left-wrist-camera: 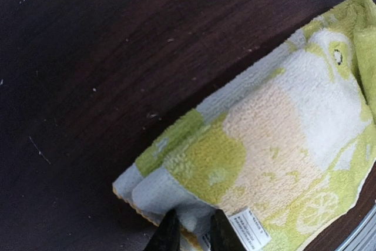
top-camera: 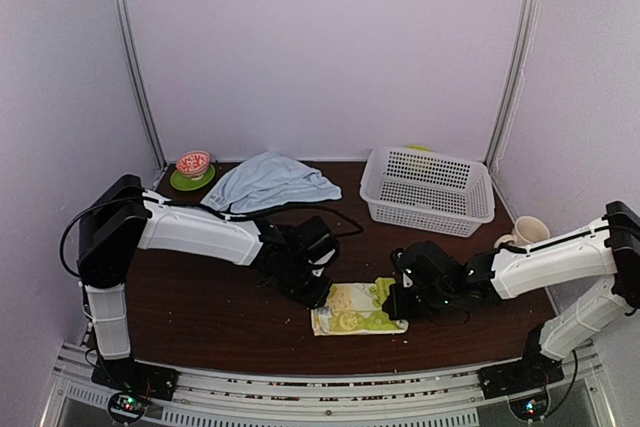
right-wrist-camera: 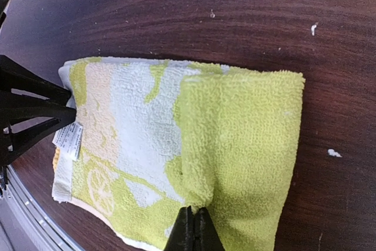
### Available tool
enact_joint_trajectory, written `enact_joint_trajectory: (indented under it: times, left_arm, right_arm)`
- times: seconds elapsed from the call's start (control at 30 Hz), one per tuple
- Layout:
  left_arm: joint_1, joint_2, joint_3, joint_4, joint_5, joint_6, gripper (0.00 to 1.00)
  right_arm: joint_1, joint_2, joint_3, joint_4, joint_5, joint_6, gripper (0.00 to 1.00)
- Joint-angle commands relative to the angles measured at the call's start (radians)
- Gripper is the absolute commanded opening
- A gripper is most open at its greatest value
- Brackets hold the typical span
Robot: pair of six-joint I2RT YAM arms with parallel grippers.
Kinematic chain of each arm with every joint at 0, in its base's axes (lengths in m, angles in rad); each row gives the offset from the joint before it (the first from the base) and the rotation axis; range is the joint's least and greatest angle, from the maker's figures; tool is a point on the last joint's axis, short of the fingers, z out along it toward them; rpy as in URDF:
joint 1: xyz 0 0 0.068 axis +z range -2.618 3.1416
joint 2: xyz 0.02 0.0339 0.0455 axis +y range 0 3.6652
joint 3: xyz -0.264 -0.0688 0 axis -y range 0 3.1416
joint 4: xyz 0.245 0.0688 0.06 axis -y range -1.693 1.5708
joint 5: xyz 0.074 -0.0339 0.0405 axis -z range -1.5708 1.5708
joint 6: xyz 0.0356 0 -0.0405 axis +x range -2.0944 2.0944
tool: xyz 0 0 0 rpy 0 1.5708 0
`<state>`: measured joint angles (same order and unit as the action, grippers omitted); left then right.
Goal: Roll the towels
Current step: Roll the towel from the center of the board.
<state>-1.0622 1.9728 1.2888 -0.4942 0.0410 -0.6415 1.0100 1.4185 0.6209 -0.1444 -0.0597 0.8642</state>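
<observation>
The green towel (top-camera: 358,309) with its white printed figures lies flat on the dark table (top-camera: 200,297) in the lower centre of the top view, between the two arms. The left gripper (top-camera: 318,292) is at its left edge and the right gripper (top-camera: 398,305) at its right edge. In the left wrist view the towel fills the lower right of the frame. The two black fingers (left-wrist-camera: 167,236) at the bottom centre are grasping a grey corner of the cloth, which shows in the narrow gap between them, just beside a small white label (left-wrist-camera: 249,228). In the right wrist view the right part of the towel is folded over onto the printed side, so its plain green back faces up. The right gripper's fingers (right-wrist-camera: 187,233) at the bottom centre are clenched tight together, with their tips against the near edge of that folded flap. Whether any cloth is pinched between them cannot be told. The blue towel (top-camera: 270,181) lies crumpled near the back of the table, in the upper left of the wood, well apart from both grippers. To its left a small red and white bowl (top-camera: 193,161) sits on a green plate (top-camera: 180,183). A white plastic basket (top-camera: 428,187) stands at the back right, and a pale cup (top-camera: 527,231) stands near the right edge.
</observation>
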Motion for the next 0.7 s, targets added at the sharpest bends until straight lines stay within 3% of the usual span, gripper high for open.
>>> enact_joint_trajectory:
  times: [0.0,0.17,0.3,0.47,0.67]
  left_arm:
    - [-0.013,0.029,-0.037,-0.017,0.01,-0.005,0.18]
    - [-0.013,-0.007,-0.037,-0.035,0.007,-0.001,0.19]
    - [-0.013,-0.077,-0.002,-0.083,0.01,0.015,0.27]
    - [-0.016,-0.167,0.063,-0.121,0.034,0.023,0.39]
    - [-0.018,-0.182,0.148,-0.088,0.082,0.016,0.41]
  right_arm:
    - [0.009,0.049,0.019,0.069,-0.028,0.029,0.0]
    - [0.016,0.095,0.007,0.102,-0.038,0.044,0.0]
    - [0.017,0.116,0.0,0.122,-0.041,0.051,0.01]
    - [0.017,0.121,-0.022,0.159,-0.048,0.051,0.15]
    - [0.018,0.122,-0.052,0.196,-0.054,0.05,0.21]
